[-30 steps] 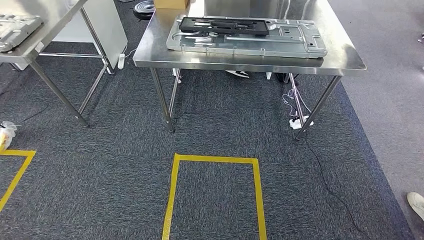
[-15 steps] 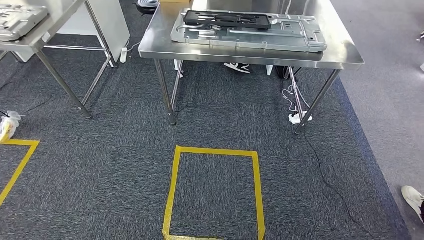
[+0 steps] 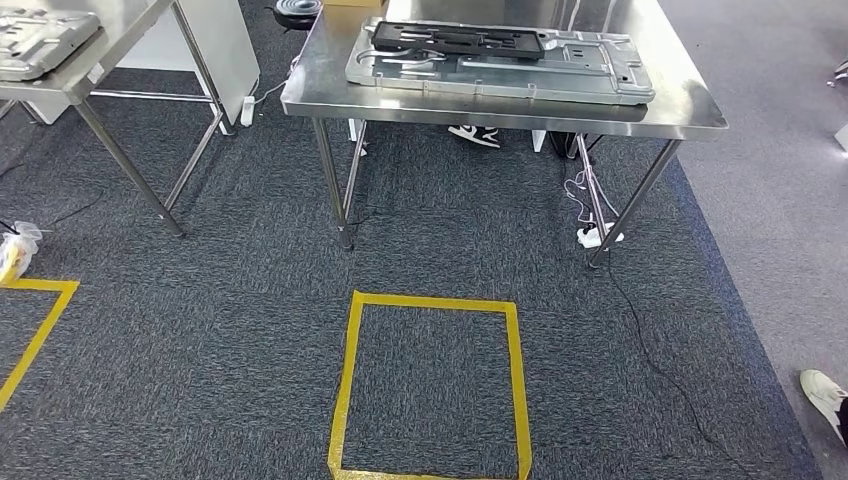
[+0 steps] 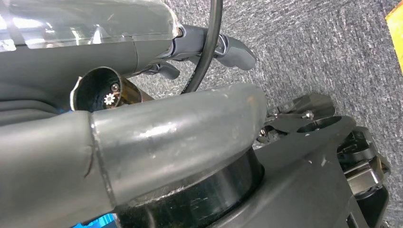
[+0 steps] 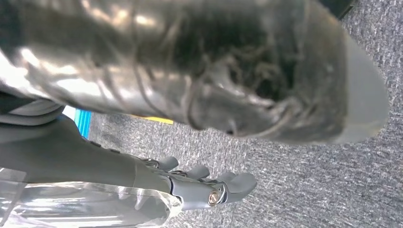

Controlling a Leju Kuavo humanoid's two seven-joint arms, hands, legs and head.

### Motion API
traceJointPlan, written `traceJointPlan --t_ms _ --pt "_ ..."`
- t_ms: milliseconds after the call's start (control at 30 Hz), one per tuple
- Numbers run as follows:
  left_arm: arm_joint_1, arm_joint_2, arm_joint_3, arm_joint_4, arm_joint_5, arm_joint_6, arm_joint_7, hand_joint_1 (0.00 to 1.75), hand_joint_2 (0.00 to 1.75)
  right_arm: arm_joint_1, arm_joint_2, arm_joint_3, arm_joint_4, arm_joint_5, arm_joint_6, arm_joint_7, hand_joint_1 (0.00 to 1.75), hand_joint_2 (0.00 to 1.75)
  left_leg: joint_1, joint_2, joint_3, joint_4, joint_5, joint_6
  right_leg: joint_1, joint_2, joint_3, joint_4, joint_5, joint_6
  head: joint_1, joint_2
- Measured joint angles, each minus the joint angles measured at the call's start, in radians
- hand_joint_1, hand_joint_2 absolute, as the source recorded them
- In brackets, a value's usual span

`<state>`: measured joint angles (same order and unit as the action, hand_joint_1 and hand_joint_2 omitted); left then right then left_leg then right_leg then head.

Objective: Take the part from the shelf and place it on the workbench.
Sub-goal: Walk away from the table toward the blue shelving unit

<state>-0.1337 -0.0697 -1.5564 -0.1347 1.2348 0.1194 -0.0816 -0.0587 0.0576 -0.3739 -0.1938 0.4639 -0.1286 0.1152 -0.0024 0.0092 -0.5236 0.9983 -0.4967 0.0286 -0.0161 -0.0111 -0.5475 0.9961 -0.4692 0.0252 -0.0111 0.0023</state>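
while no legible writing appeared, black ribbed part (image 3: 457, 39) lay atop grey metal panel (image 3: 500, 62) on steel workbench (image 3: 690, 105), left hand (image 4: 209, 47) and right hand (image 5: 209, 183) empty, fingers loosely apart, speckled carpet (image 3: 250, 290), yellow tape square (image 3: 430, 385)

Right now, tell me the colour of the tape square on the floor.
Yellow; the tape square shows best in the head view.

Grey left hand (image 4: 209, 47) with thick scuffed thumb, black cable, clear cover.

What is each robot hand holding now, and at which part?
Nothing. The left robot hand and the right robot hand both hang over the dark grey carpet, fingers holding nothing.
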Motion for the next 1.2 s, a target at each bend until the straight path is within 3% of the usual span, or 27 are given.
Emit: traceJointPlan --t_ms 67,167,200,267,300,333,367,467,533,600,667,733,800,833,867,933,1000,1067,1133,1200 --pt "0.0 0.0 0.0 0.0 0.0 0.0 0.0 0.0 0.0 0.0 0.001 0.0 0.0 0.0 0.0 0.0 0.0 0.0 -0.002 0.0 0.0 0.0 0.0 0.003 -0.002 0.0 0.001 -0.004 0.003 0.005 0.0 0.0" --pt "-0.002 -0.002 0.0 0.0 0.002 0.0 -0.002 0.0 0.0 0.0 0.004 -0.002 0.0 -0.002 -0.002 -0.001 0.0 0.0 0.003 0.008 0.019 -0.041 0.025 0.026 -0.001 0.006 0.002 -0.008 -0.002 0.021 0.001 0.0" --pt "-0.002 -0.003 0.0 0.0 0.004 0.0 -0.004 0.0 0.0 0.0 0.003 -0.004 0.0 -0.002 -0.003 -0.002 0.0 0.0 0.007 0.013 0.026 -0.06 0.036 0.032 0.001 0.009 -0.013 0.025 -0.026 0.022 0.001 0.0" --pt "-0.002 -0.004 0.0 0.0 0.009 0.0 -0.007 0.0 0.0 0.001 0.003 -0.008 0.0 -0.001 -0.004 -0.003 0.0 0.0 0.011 0.024 0.026 -0.072 0.045 0.034 -0.001 0.011 -0.072 0.148 -0.091 0.023 0.002 0.0" --pt "-0.001 -0.004 0.0 0.0 0.01 0.0 -0.008 0.0 0.0 0.002 0.003 -0.01 0.0 0.0 -0.004 -0.003 0.0 0.0 0.011 0.029 0.022 -0.068 0.044 0.033 -0.005 0.011 -0.101 0.209 -0.114 0.026 0.001 0.0" --pt "0.0 -0.004 0.0 0.0 0.011 0.0 -0.009 0.0 0.0 0.004 0.003 -0.011 0.0 0.001 -0.004 -0.003 0.0 0.0 0.012 0.035 0.018 -0.062 0.042 0.03 -0.009 0.011 -0.116 0.239 -0.117 0.029 0.001 0.0" --pt "0.0 -0.004 0.0 0.0 0.012 0.0 -0.009 0.0 0.0 0.006 0.003 -0.013 0.0 0.002 -0.004 -0.003 0.0 0.0 0.014 0.04 0.015 -0.054 0.038 0.025 -0.014 0.009 -0.113 0.232 -0.102 0.033 0.001 0.0" --pt "0.0 -0.004 0.0 0.0 0.013 0.002 -0.01 0.0 0.0 0.007 0.005 -0.017 0.0 0.003 -0.005 -0.003 0.0 0.0 0.022 0.059 0.002 -0.016 0.015 -0.001 -0.025 -0.02 -0.036 0.069 -0.023 0.046 0.002 0.0" --pt "-0.001 -0.004 0.0 0.0 0.013 0.005 -0.01 0.0 0.0 0.004 0.009 -0.017 0.0 0.003 -0.006 -0.003 0.0 0.0 0.018 0.068 -0.004 0.005 0.0 -0.02 -0.024 -0.03 -0.017 0.027 -0.016 0.032 0.002 0.0" --pt "-0.002 -0.005 0.0 0.0 0.013 0.006 -0.01 0.0 0.0 0.004 0.011 -0.018 0.0 0.004 -0.007 -0.003 0.0 0.0 0.019 0.077 -0.001 0.008 -0.004 -0.033 -0.02 -0.015 -0.024 0.038 -0.019 0.008 0.001 0.0" --pt "-0.003 -0.006 0.0 0.0 0.015 0.006 -0.01 0.0 0.0 0.006 0.01 -0.018 0.0 0.006 -0.009 -0.005 0.0 0.0 0.025 0.065 -0.003 0.025 -0.022 -0.043 -0.02 -0.001 -0.029 0.038 -0.015 -0.008 0.001 0.0" --pt "-0.002 -0.007 0.0 0.0 0.017 0.006 -0.01 0.0 0.0 0.005 0.01 -0.019 0.0 0.008 -0.012 -0.009 0.0 0.0 0.028 0.028 -0.041 0.111 -0.084 -0.049 -0.019 0.014 -0.036 0.037 -0.008 -0.02 0.001 0.0" --pt "0.001 -0.007 0.0 0.0 0.018 0.005 -0.01 0.0 0.0 0.005 0.01 -0.021 0.0 0.008 -0.013 -0.012 0.0 0.0 0.026 0.004 -0.102 0.25 -0.153 -0.047 -0.012 0.033 -0.044 0.038 -0.003 -0.027 0.001 0.0" --pt "0.002 -0.007 0.0 0.0 0.019 0.005 -0.01 0.0 0.0 0.006 0.01 -0.021 0.0 0.008 -0.014 -0.013 0.0 0.0 0.025 0.0 -0.123 0.297 -0.166 -0.044 -0.008 0.044 -0.047 0.038 -0.002 -0.03 0.001 0.0" --pt "0.003 -0.007 0.0 0.0 0.018 0.005 -0.01 0.0 0.0 0.007 0.01 -0.022 0.0 0.008 -0.014 -0.013 0.0 0.0 0.023 -0.001 -0.127 0.307 -0.159 -0.038 -0.004 0.056 -0.049 0.038 0.0 -0.031 0.001 0.0" --pt "0.004 -0.007 0.0 0.0 0.015 0.005 -0.009 0.0 0.0 0.008 0.01 -0.024 0.0 0.009 -0.014 -0.014 0.0 0.0 0.017 -0.016 -0.078 0.212 -0.096 -0.018 0.004 0.081 -0.048 0.038 0.003 -0.033 0.001 0.0" --pt "0.004 -0.006 0.0 0.0 0.011 0.005 -0.008 0.0 0.0 0.007 0.012 -0.025 0.0 0.012 -0.015 -0.016 0.0 0.0 0.01 -0.06 -0.013 0.075 -0.04 0.006 0.007 0.105 -0.049 0.039 0.007 -0.03 0.002 0.0" --pt "0.002 -0.005 0.0 0.0 0.01 0.006 -0.008 0.0 0.0 0.006 0.013 -0.027 0.0 0.017 -0.017 -0.015 0.0 0.0 0.005 -0.081 0.009 0.02 -0.026 0.015 0.003 0.123 -0.054 0.038 0.014 -0.021 0.002 0.0" --pt "0.0 -0.006 0.0 0.0 0.01 0.008 -0.01 0.0 0.0 0.009 0.012 -0.032 0.0 0.022 -0.02 -0.012 0.0 0.0 0.005 -0.061 0.012 0.009 -0.017 0.015 0.0 0.138 -0.058 0.035 0.02 -0.008 0.002 0.0" --pt "0.0 -0.006 0.0 0.0 0.01 0.012 -0.011 0.0 0.0 0.012 0.011 -0.036 0.0 0.026 -0.021 -0.007 0.0 0.0 0.01 -0.035 0.017 -0.01 -0.002 0.023 0.004 0.105 -0.073 0.061 0.001 0.0 0.003 0.0"
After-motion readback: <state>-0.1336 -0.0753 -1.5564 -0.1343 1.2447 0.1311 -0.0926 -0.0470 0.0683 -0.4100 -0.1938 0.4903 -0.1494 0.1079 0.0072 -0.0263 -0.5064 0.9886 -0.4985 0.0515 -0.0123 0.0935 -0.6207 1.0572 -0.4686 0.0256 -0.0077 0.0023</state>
